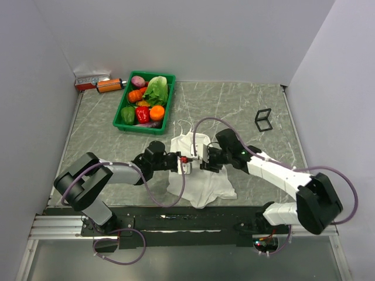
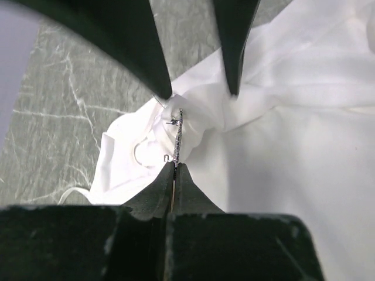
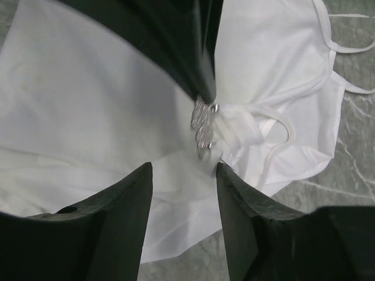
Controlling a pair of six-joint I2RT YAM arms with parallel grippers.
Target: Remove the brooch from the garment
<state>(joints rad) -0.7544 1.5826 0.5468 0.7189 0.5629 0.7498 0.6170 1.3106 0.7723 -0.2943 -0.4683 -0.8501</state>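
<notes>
On brooch [image 2: 178,136], left tool [image 2: 174,168] fully closed

green crate [image 1: 169,104]: vegetables [image 1: 156,89] | black stand [image 1: 258,120]: right | orange bottle [image 1: 109,85], perhaps: back-left

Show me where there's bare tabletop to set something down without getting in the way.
The table is bare at the back, between the green basket and the black frame, and along the left edge in front of the basket. The middle is crowded: the left end effector and right end effector meet over the garment.
</notes>
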